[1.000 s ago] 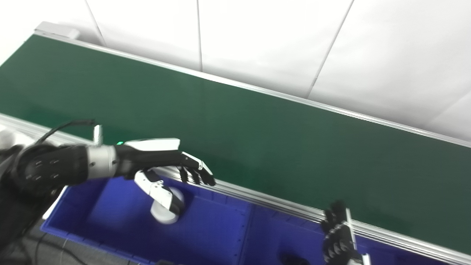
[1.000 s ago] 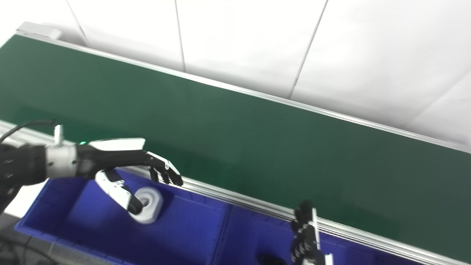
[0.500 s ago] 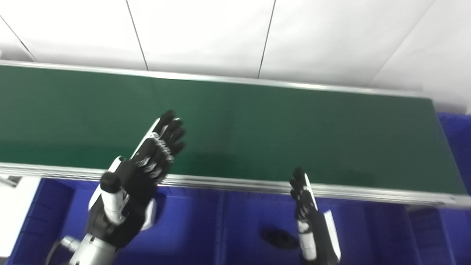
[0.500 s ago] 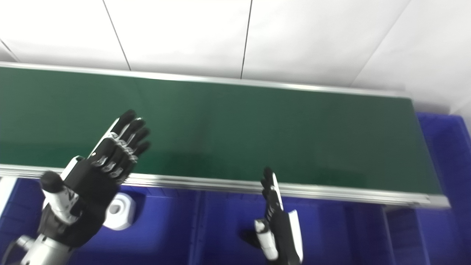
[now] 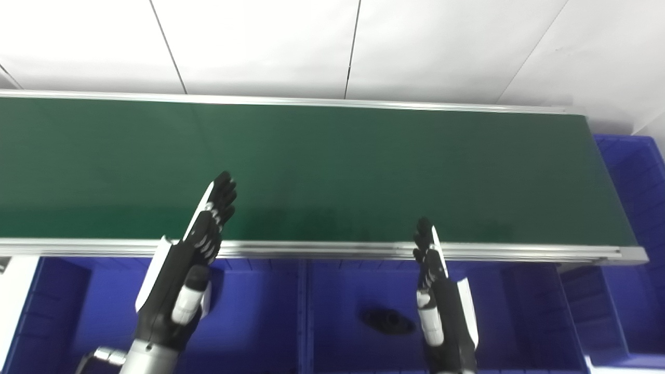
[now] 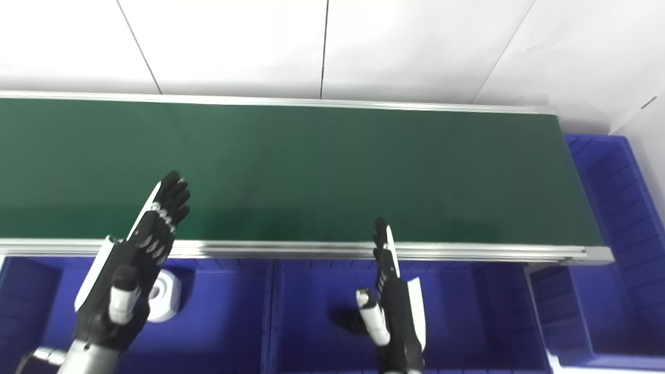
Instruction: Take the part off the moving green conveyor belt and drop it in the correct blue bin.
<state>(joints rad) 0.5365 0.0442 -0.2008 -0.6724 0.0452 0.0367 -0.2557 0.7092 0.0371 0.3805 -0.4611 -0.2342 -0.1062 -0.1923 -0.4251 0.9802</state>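
Since a moment ago, the left hand [image 6: 132,254] has let go of the white part [image 6: 165,296], which lies in the left blue bin [image 6: 218,332]. Both it and the right hand [image 6: 392,306] are raised with fingers straight, holding nothing, by the green belt [image 6: 311,171]. A black part [image 5: 388,320] lies in the middle bin [image 5: 337,343].

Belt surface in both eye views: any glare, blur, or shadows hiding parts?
Left eye view: green belt evenly lit, no glare, sharp; faint darker patches ahead of the left hand and right hand; no part on it. Right eye view: same; white part in the blue bin partly hidden by the left hand.
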